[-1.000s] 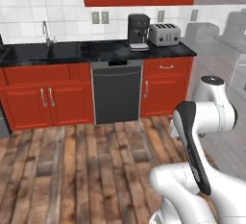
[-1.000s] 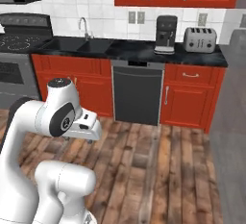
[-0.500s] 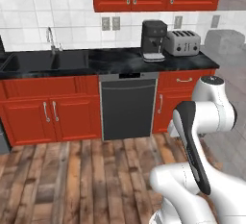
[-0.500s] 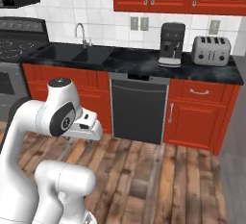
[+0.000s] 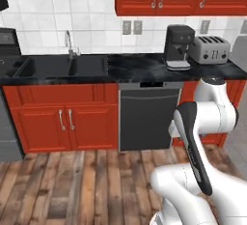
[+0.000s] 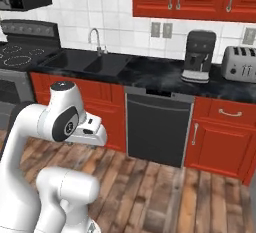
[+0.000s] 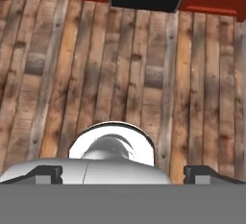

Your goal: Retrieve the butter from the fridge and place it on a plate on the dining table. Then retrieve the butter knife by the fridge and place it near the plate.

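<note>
view shift: base has swung left since the earlier frames; the whole wall counter (image 5: 120, 69) slides right in frame, sink (image 5: 65, 67) still left of centre, camera moved, not the objects.
gripper (image 7: 123, 172): jaws fully spread, empty, aimed down at the wood floor (image 7: 120, 74).
arm: folded close over the base, no reach.
task things: fridge, butter, plate, butter knife not in frame; direction from the jaws can't be told.
ahead: dishwasher (image 6: 157, 127), coffee maker (image 6: 199, 55), toaster (image 5: 210, 49).
next (judgement): keep driving until the fridge shows.
</note>
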